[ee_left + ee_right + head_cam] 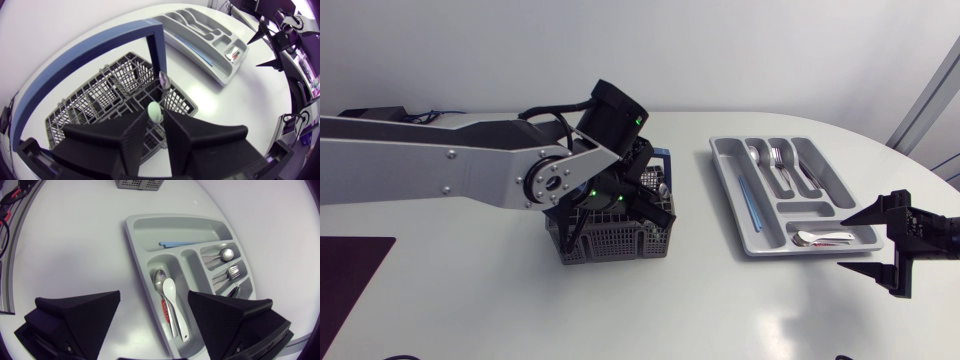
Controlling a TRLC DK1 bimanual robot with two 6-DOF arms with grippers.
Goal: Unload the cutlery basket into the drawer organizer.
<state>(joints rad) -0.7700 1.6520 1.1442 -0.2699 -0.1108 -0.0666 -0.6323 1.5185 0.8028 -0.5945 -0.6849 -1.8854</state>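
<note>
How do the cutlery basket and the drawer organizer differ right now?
The cutlery basket is a dark grey open grid with a blue handle; the drawer organizer is a solid light grey tray. The basket stands tall, the left gripper low over it; the organizer lies flat, the right gripper open beside it. Both hold cutlery.

You have bare desk [705, 275] between the basket [620, 245] and the organizer [732, 195]. The basket's blue handle [90, 55] arches across it just ahead of your left tool [156, 119]; your right tool [841, 244] stands off the organizer's end.
</note>
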